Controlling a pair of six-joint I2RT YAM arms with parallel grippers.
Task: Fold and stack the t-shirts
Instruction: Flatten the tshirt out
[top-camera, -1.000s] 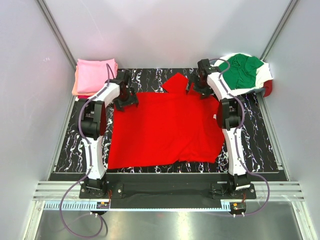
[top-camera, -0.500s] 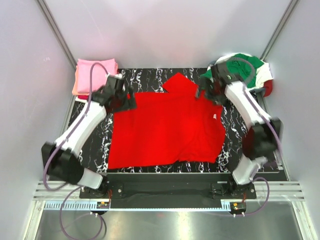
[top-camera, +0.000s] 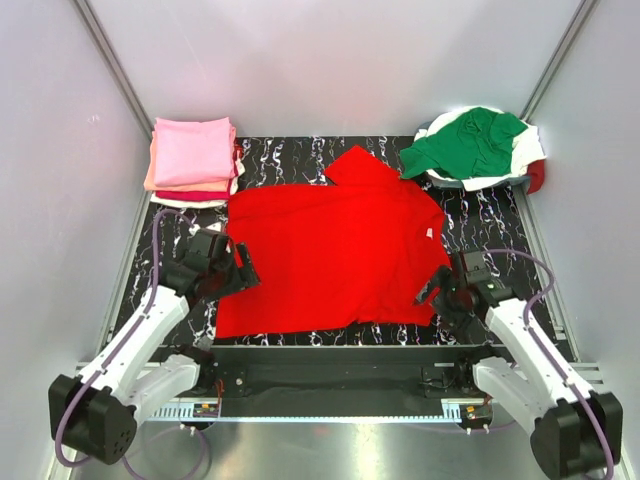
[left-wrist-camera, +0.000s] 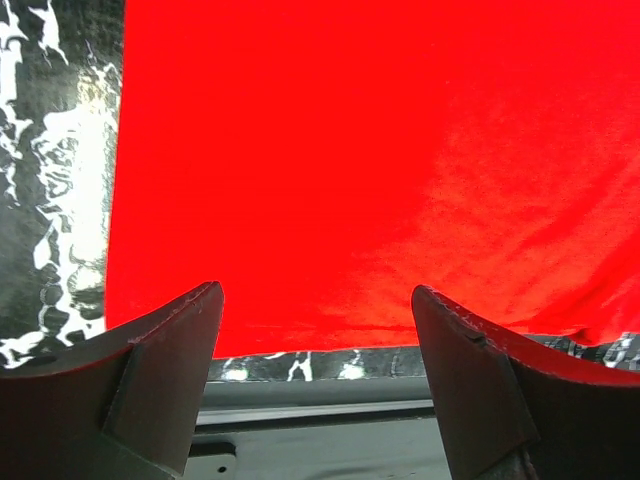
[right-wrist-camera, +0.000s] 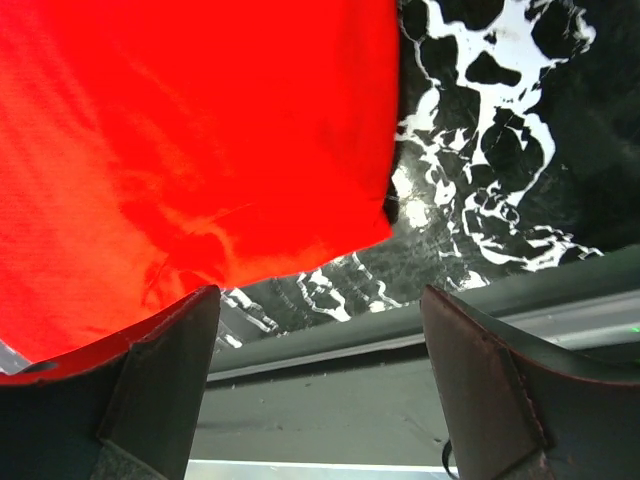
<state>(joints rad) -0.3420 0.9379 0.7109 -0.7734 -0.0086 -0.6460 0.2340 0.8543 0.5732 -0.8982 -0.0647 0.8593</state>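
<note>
While the bright red t-shirt (top-camera: 335, 250) is spread flat in the middle of the worktop (top-camera: 500, 225), it reads as soft matte cloth. It's mostly smooth, with a few shallow wrinkles near the near hem. The outline is roughly square, with one sleeve poking out toward the far side and a tiny white label by the right edge. The worktop itself is glossy black with white marble veins.

At the far left corner sits a neat folded stack with a pink t-shirt (top-camera: 192, 152) on top. At the far right, a green t-shirt (top-camera: 470, 140) is crumpled on a loose heap of other cloth.

Both arms are low and bent, elbows swung out past the near corners, forearms angling in toward the shirt. The left tool (left-wrist-camera: 315, 300) is at the shirt's near-left corner, fingers spread wide with nothing between them. The right tool (right-wrist-camera: 315, 295) is just beside the near-right corner, also released, jaws wide and gripping nothing.
</note>
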